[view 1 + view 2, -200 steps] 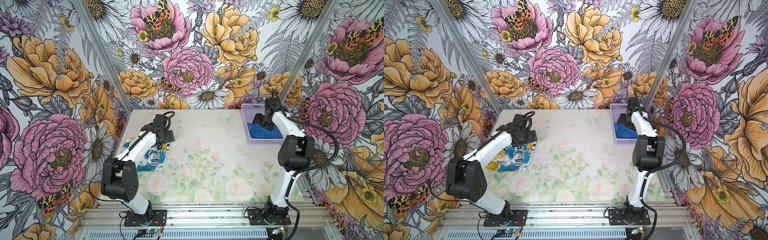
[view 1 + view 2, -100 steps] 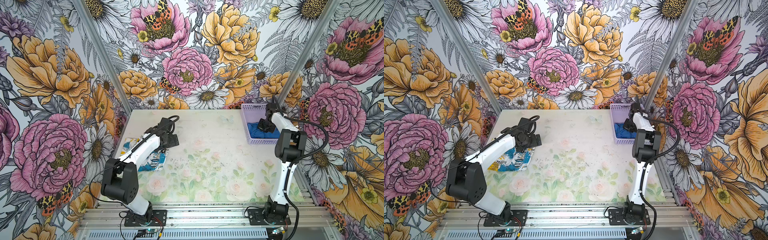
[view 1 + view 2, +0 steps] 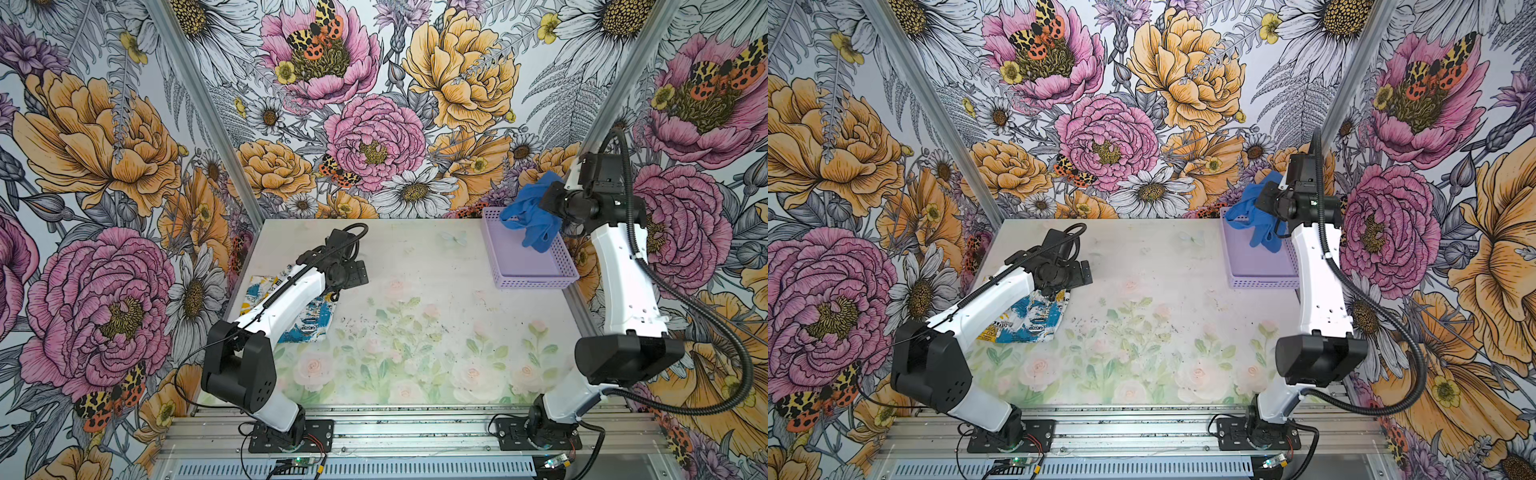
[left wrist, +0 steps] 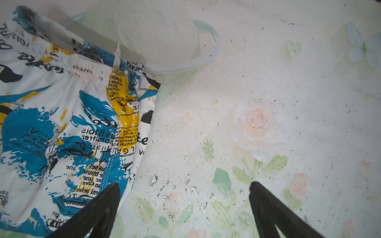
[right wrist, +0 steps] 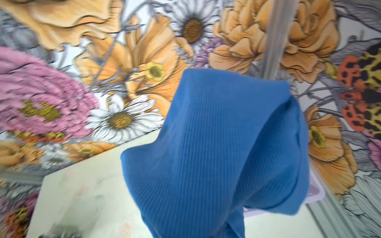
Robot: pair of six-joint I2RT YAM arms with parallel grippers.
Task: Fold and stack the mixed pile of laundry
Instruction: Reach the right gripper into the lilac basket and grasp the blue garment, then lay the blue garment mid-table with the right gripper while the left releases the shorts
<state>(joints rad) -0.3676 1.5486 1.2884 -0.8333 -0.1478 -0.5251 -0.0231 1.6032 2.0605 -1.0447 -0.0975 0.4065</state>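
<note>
The plain royal blue T-shirt (image 3: 530, 218) (image 3: 1258, 220) hangs bunched in the air above the back end of the lavender basket (image 3: 532, 283) (image 3: 1262, 284). My right gripper (image 3: 542, 204) (image 3: 1262, 200) is shut on its upper part. In the right wrist view the ribbed blue cloth (image 5: 216, 154) covers the jaws. The white garment with newspaper text and yellow and blue splashes (image 3: 309, 322) (image 3: 1034, 318) (image 4: 61, 123) lies flat at the table's left side, partly under my left arm. My left gripper (image 3: 357, 274) (image 3: 1080, 276) (image 4: 185, 183) stands open just off its right edge, over bare table.
The basket stands at the back right of the table, and its floor shows bare in both top views. Flowered walls (image 3: 374, 124) close in the back and both sides. An aluminium rail (image 3: 415, 432) with both arm bases runs along the front.
My right gripper has shut on the blue T-shirt and lifted it up out of the basket. My left gripper has drifted right, off the printed garment.
</note>
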